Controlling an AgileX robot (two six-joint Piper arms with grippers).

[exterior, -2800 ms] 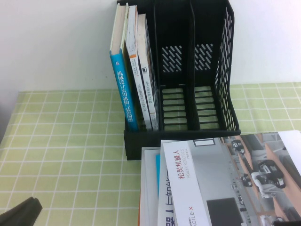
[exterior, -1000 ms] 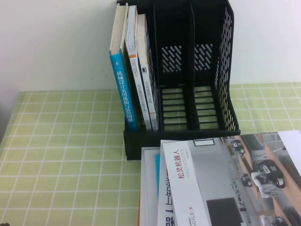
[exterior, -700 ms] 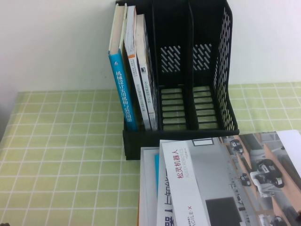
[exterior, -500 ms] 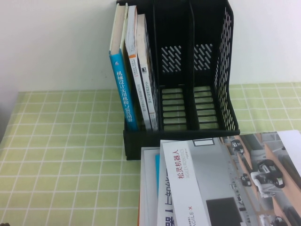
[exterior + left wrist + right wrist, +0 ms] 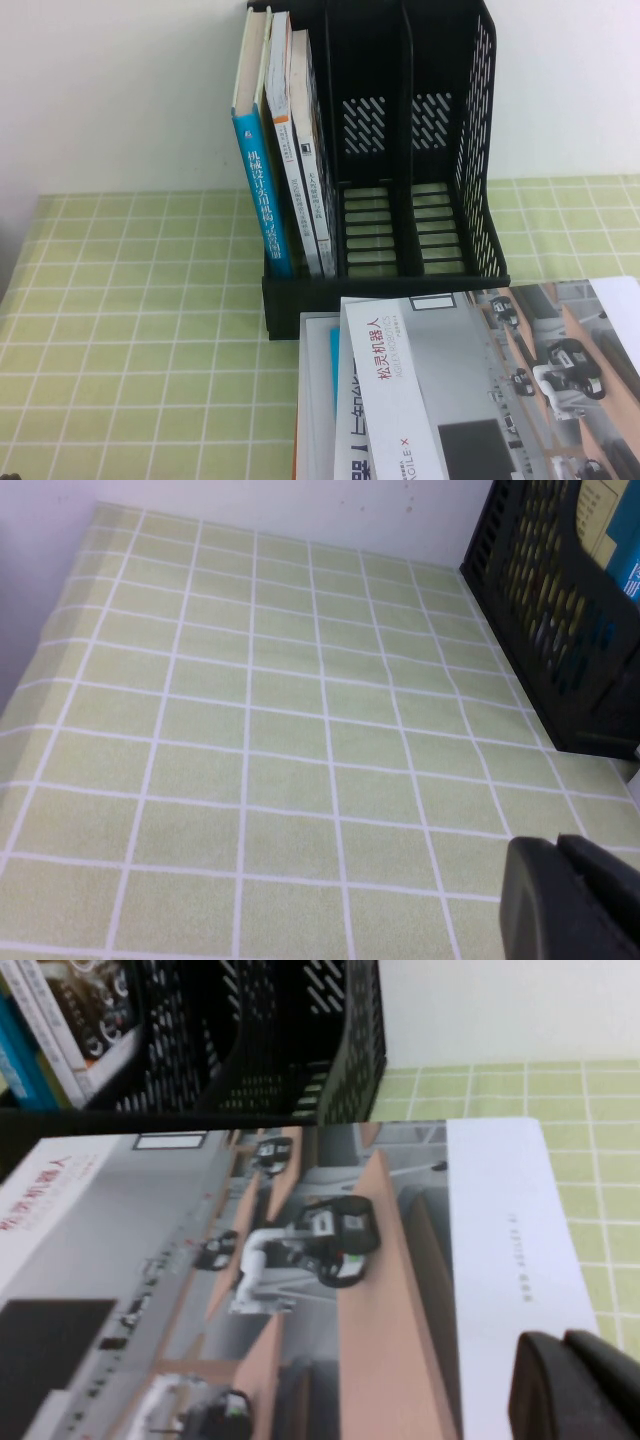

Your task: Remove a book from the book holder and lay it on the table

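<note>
Though cropped, book [image 5: 470, 390], left tool [image 5: 575, 900], right tool [image 5: 580, 1385]

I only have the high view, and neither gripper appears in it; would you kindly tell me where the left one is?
Observer: The left gripper hangs over bare green cloth of the table, out beyond the perforated side wall of the book holder.
Operator: Thank you. And the right one?
Observer: The right gripper is over the white margin of the book, close to its edge; I cannot tell whether it touches.
Operator: What lies past that margin?
Observer: In the right wrist view, only gridded cloth shows beyond that edge.
</note>
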